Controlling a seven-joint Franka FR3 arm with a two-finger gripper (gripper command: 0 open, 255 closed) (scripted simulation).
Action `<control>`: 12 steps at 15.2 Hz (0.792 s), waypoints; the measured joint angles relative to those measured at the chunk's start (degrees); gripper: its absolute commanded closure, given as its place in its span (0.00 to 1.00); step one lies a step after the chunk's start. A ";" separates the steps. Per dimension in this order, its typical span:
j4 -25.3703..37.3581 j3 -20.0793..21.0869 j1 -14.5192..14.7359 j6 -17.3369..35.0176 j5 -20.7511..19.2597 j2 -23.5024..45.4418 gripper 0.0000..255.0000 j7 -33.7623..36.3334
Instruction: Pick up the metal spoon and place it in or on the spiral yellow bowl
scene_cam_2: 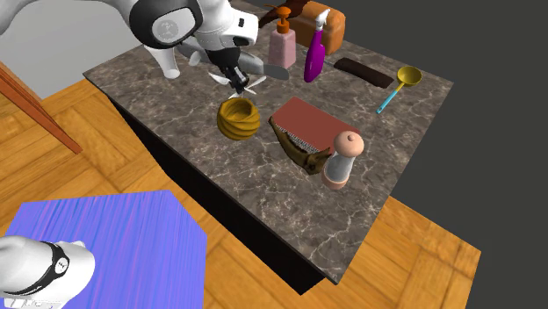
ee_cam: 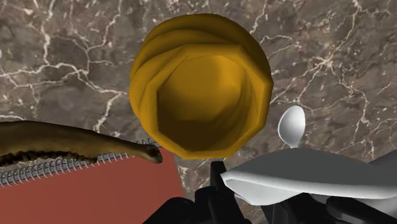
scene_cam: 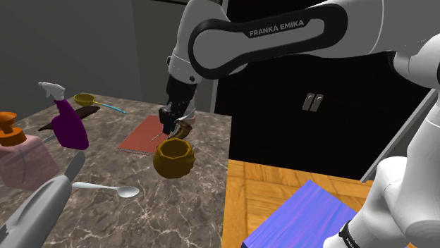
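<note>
- Spoon (scene_cam: 127,191) lies flat on the counter (scene_cam: 201,204), not held. In the shoulder view it is at 8 o'clock from the bowl (scene_cam: 173,158) and well apart from it. It looks pale grey-white.
- Its handle points toward a big grey object (scene_cam: 42,206) at 7 o'clock in the shoulder view. The picture's edge cuts that object off, and I cannot tell what it is.
- In the wrist view the spoon's oval head shows near the bowl, and a pale grey shape covers the handle.
- The gripper (scene_cam: 170,131) hangs at 12 o'clock from the bowl in the shoulder view, just above the rim. I cannot tell whether it is open or closed: it reads dark on dark there, and the pale shape hides much of it in the wrist view.
- In the second exterior view the gripper is also at 12 o'clock from the bowl. White slivers poke out on either side of it, and I cannot tell whether they belong to the spoon.
- The bowl stands upright and is ochre-yellow with spiral ridges. The wrist view looks straight into its bare inside.
- A red notebook (scene_cam: 141,137) lies at 11 o'clock from the bowl in the shoulder view, partly behind the gripper.
- A brown curved thing (scene_cam_2: 297,147) lies along the notebook's edge. The wrist view cuts off one end of it.
- A soap bottle (scene_cam: 21,158) at 9 o'clock in the shoulder view is clipped by the picture's edge.
</note>
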 measured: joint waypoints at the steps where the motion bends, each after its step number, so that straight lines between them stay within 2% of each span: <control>1: -0.52 0.01 0.02 0.71 0.01 0.19 1.00 -0.06; 9: -4.78 0.08 0.13 6.74 0.21 1.91 1.00 -0.71; 12: -5.36 0.10 0.16 7.54 0.22 2.17 1.00 -0.76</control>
